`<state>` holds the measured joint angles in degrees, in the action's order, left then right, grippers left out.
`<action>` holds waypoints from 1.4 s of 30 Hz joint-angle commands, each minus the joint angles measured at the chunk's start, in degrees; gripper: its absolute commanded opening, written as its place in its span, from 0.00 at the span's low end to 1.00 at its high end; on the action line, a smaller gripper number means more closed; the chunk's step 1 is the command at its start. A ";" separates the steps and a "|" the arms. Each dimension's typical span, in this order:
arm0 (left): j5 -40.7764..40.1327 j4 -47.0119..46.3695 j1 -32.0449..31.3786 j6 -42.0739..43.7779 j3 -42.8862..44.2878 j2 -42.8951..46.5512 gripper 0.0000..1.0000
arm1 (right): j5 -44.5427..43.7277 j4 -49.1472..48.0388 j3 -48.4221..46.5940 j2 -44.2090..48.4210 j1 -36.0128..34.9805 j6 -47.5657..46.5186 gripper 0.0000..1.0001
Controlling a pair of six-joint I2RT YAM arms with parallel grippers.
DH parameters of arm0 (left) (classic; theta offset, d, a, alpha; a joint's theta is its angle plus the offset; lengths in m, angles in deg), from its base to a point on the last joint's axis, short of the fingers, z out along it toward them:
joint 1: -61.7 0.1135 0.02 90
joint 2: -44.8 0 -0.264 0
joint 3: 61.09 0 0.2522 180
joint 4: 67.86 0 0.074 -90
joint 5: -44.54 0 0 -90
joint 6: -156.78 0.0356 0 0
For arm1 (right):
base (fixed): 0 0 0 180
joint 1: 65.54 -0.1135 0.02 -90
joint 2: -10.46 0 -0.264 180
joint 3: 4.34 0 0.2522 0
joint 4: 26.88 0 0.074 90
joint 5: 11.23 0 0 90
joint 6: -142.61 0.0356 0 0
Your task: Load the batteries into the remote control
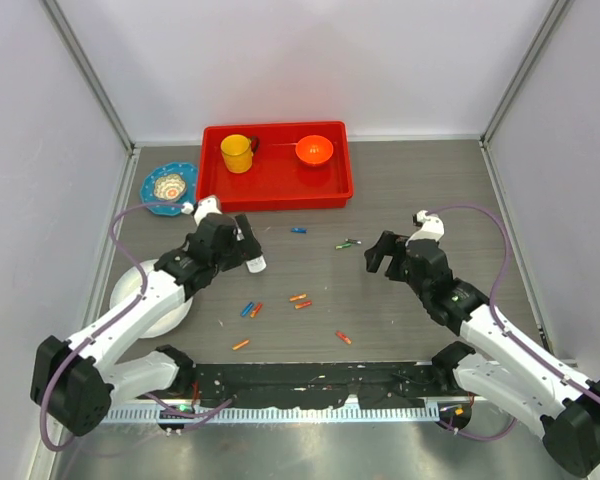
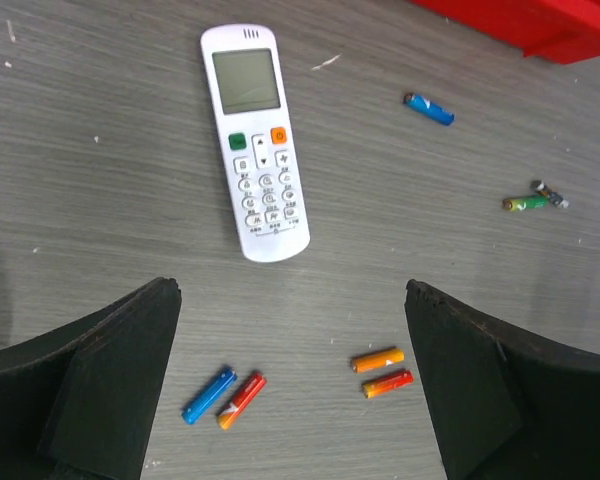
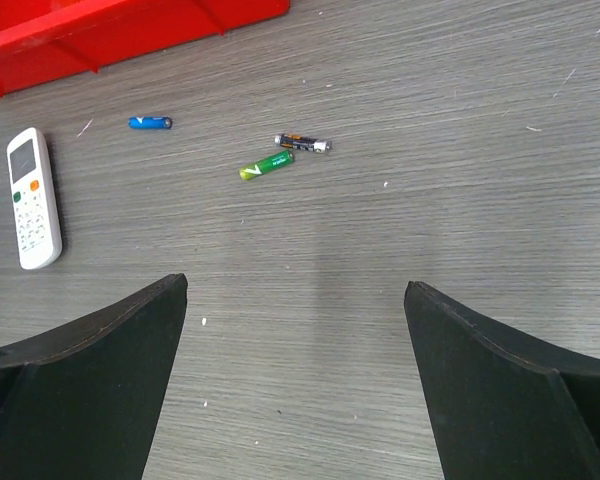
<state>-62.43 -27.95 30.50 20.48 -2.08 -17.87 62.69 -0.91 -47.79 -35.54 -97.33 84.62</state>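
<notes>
gripper fingers (image 2: 110, 390) are closest to the cam in both wrist views: black wedges in the bottom corners w/ desk (image 3: 430, 200) btwn them.

1. gripper state
- left gripper (image 2: 290, 300): i read it as spread fully wide. nothing btwn the jaws, nothing held.
- right gripper (image 3: 295, 290): same. jaws wide apart, empty, hovering over bare desk.

2. remote control
- remote control (image 2: 255, 140) lies flat on the desk, face up, screen and keypad showing.
- it sits just fwd of the left gripper, screen end pointing away from it. neither gripper touches it.
- battery bay is on the underside, so i cannot see it.
- top cam: the left gripper covers most of it.

3. batteries
- batteries (image 1: 300, 299) are all loose on the desk, scattered btwn the two arms.
- blue and red pair (image 2: 223, 396): side by side, near the left finger of the left gripper.
- orange pair (image 2: 380, 370): side by side, near its right finger.
- lone blue battery (image 2: 428, 108): right of the remote control's screen end, near the red tray (image 1: 275, 190).
- green battery (image 3: 267, 165): end to end w/ a dark battery (image 3: 302, 143), fwd of the right gripper, well apart from the remote control.
- top cam shows two more nearer the arm bases: an orange single (image 1: 241, 344) and a red single (image 1: 343, 337).

4. other items
- red tray at the far side holds a yellow cup (image 1: 237, 153) and an orange bowl (image 1: 314, 150).
- blue patterned plate (image 1: 170, 184) sits just left of the tray.
- white plate (image 1: 120, 290) lies partly under the left arm.
</notes>
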 commanded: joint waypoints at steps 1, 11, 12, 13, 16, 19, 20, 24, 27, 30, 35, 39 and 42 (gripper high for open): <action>-0.42 -2.97 1.32 -2.20 2.89 -5.84 0.97 | 2.27 -1.22 -2.30 -0.76 -0.20 -0.37 0.95; -8.07 2.24 1.32 -9.16 14.33 -23.26 0.95 | 2.89 -0.61 -3.53 0.03 -0.11 0.07 0.95; -8.60 3.63 1.32 -9.33 15.12 -24.50 0.95 | 2.89 -0.43 -3.53 0.12 -0.20 0.33 0.95; -9.65 4.51 1.32 -9.50 17.13 -25.82 0.95 | 3.15 -0.34 -3.44 0.21 -0.20 0.42 0.95; -11.23 8.73 1.41 -10.03 21.00 -31.62 0.95 | 3.85 -0.43 -3.09 0.03 -0.20 0.86 0.96; -11.59 8.31 1.49 -10.30 21.37 -34.18 0.95 | 3.95 -0.60 -2.56 -0.14 -0.20 1.21 0.95; -11.59 8.13 1.67 -10.38 21.37 -34.62 0.94 | 3.95 -0.52 -2.56 -0.06 -0.29 1.13 0.96; -9.75 6.55 2.90 -9.60 21.54 -36.99 0.90 | 4.21 -0.61 -2.21 -0.06 -0.20 1.30 0.95; -7.04 4.88 4.39 -8.81 21.37 -38.40 0.84 | 4.30 -0.60 -2.12 0.03 -0.20 1.21 0.95; -6.06 3.91 4.83 -8.19 21.28 -39.63 0.81 | 4.21 -0.61 -1.95 -0.23 -0.11 1.13 0.95; -5.00 3.29 5.18 -7.22 22.16 -41.56 0.78 | 4.21 -1.13 -1.86 -0.67 -0.20 1.39 0.96; -4.91 3.20 5.10 -6.61 22.77 -42.53 0.77 | 4.04 -1.05 -1.69 -1.20 -0.11 1.48 0.96; -5.09 3.12 5.19 -6.43 22.68 -42.88 0.75 | 3.95 -1.04 -1.51 -1.03 -0.11 1.48 0.96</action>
<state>-67.37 -23.49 35.52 13.26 18.97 -59.88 66.73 -0.65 -49.02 -36.65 -97.35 85.60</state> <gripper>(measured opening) 0.760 0.954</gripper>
